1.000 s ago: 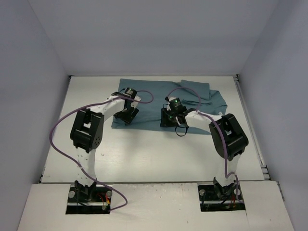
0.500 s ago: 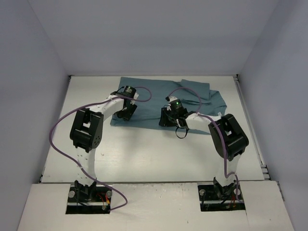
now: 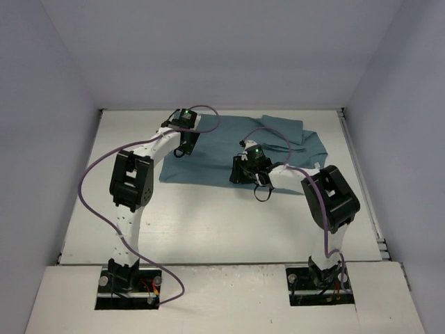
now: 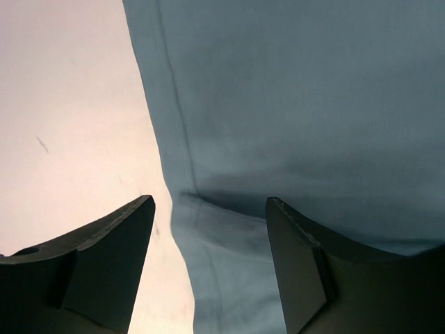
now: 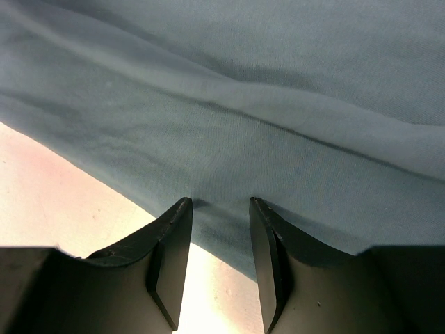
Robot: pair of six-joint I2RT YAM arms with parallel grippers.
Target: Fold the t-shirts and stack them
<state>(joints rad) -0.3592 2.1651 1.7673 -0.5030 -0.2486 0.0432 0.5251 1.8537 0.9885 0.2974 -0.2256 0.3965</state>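
Note:
The teal-blue t-shirt (image 3: 215,149) lies flat at the far middle of the white table, with a folded-over part at its back right (image 3: 281,129). My left gripper (image 3: 181,150) hangs over the shirt's left edge. In the left wrist view it (image 4: 208,202) is open wide, and the hemmed edge of the t-shirt (image 4: 292,104) with a small wrinkle runs between its fingers (image 4: 111,257). My right gripper (image 3: 238,174) is low over the shirt's near edge. In the right wrist view it (image 5: 220,202) is open by a narrow gap, with the t-shirt (image 5: 236,111) below and nothing pinched.
The bare table (image 3: 208,216) stretches from the shirt's near edge to the arm bases. Grey walls close in the left, back and right. Purple cables (image 3: 87,177) loop off both arms. In the left wrist view, bare table (image 4: 69,104) lies left of the shirt.
My left arm has reached farther back along the shirt's left edge, with its gripper staying open. The right gripper has barely shifted.

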